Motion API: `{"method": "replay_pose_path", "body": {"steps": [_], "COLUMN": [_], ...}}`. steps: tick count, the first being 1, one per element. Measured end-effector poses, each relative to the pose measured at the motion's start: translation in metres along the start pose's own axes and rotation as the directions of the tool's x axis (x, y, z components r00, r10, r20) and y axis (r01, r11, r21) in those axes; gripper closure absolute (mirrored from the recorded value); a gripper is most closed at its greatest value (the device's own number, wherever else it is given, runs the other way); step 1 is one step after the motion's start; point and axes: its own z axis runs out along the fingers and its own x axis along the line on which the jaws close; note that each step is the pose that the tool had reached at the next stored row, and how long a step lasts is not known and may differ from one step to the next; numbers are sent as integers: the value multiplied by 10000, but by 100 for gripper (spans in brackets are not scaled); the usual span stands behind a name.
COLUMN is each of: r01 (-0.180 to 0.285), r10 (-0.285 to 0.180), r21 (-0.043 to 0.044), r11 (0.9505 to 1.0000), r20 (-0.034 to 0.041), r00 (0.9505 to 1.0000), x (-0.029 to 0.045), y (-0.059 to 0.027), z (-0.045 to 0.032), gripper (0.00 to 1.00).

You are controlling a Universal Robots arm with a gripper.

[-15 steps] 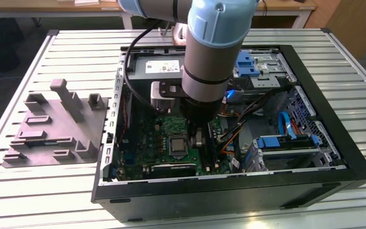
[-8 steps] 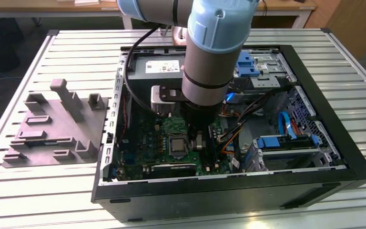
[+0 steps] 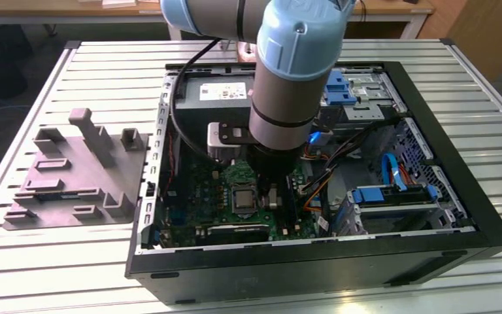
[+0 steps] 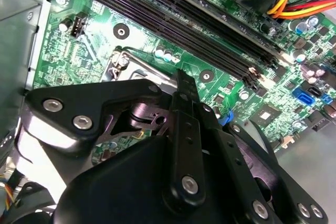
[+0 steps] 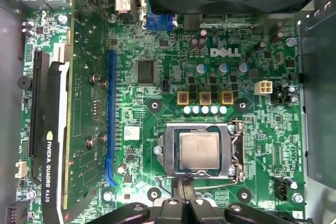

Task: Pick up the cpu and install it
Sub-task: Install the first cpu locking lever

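The cpu [image 5: 199, 149] lay flat inside the motherboard's socket frame [image 5: 167, 153], evidently already seated there, while the gripper [image 5: 184, 186] hung just beside the socket's edge, its fingers apparently drawn together and pinching nothing.

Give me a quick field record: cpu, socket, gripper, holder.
cpu: cpu lies flat inside the socket frame, metal top up
socket: socket on the green motherboard, frame around the chip
gripper: gripper just beside the socket's edge, holding nothing visible
holder: grey holder on the table outside the case, at the exterior view's left
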Motion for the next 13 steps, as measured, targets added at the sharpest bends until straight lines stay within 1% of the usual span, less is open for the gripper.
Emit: {"method": "replay_pose_path", "body": {"steps": [8, 13], "r01": [23, 28], "r10": [-23, -28], "r21": [7, 7], "r11": [10000, 10000], "r20": [-4, -4], "r00": [10000, 10000], "x": [43, 45], "y": [-3, -4], "z": [63, 87], "gripper": [89, 89]}}
